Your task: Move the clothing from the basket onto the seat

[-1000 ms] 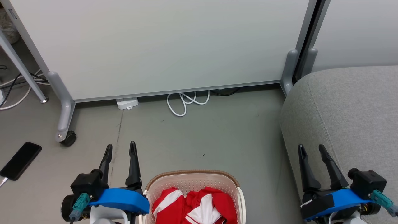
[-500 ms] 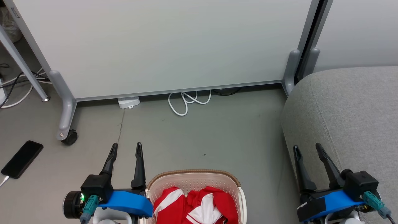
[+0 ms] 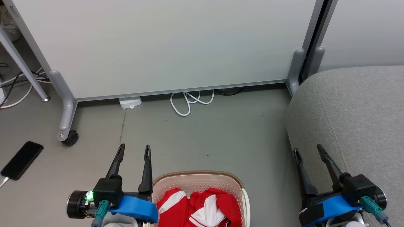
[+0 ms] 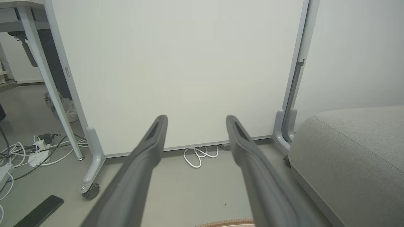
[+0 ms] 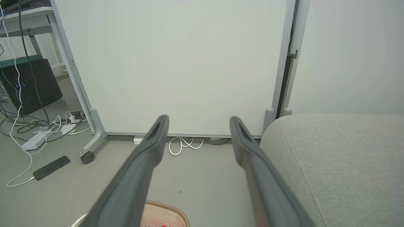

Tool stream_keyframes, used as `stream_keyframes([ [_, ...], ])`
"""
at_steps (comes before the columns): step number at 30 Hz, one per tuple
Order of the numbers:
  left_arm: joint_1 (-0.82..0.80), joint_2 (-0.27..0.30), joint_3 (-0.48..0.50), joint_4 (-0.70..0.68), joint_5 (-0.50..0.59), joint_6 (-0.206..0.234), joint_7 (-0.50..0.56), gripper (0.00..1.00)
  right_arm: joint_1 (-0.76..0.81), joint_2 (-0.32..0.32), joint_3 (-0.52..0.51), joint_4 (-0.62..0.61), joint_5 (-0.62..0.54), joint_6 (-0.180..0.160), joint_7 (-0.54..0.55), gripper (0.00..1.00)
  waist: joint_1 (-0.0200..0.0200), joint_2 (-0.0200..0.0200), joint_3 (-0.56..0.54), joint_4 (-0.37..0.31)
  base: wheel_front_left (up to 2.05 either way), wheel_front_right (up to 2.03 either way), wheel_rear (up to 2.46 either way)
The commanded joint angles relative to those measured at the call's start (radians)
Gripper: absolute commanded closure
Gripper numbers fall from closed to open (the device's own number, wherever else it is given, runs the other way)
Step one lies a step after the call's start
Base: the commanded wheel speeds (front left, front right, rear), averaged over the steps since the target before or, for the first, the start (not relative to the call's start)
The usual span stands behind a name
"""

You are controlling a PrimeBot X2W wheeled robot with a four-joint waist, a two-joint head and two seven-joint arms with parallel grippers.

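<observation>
Running off the bottom edge, basket (image 3: 197,173) and clothing (image 3: 196,203)

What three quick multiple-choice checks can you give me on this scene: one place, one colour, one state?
1. Between the basket and the seat, where is the clothing? A the seat; B the basket; C half on each.
2. What colour is the phone? A white; B red; C black.
3. How are the left claw and right claw? A both open, empty; B both shut; C left holding clothing.
Answers: B, red folds lie inside the rim; C, it is black all over; A, fingers spread with nothing between.
</observation>
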Motion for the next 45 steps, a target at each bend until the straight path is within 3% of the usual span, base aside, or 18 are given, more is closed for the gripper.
stream_keyframes([
  [1,-0.014,0.000,-0.005,-0.001,0.018,-0.004,-0.010,0.00,0.001,-0.006,0.002,0.000,-0.020,0.002,-0.010,0.00,0.0000,0.0000,0.001,0.000,0.00,0.00,0.00],
  [30,-0.026,-0.003,-0.007,0.015,0.043,-0.015,-0.017,0.00,-0.011,-0.006,0.010,0.013,-0.036,0.002,-0.018,0.00,0.0000,0.0000,0.013,-0.003,0.00,0.00,0.00],
  [45,-0.174,0.019,-0.051,0.108,0.080,-0.092,-0.016,0.00,-0.077,-0.005,0.008,-0.023,-0.021,0.002,-0.017,0.00,0.0000,0.0000,0.143,-0.058,0.00,0.00,0.00],
])
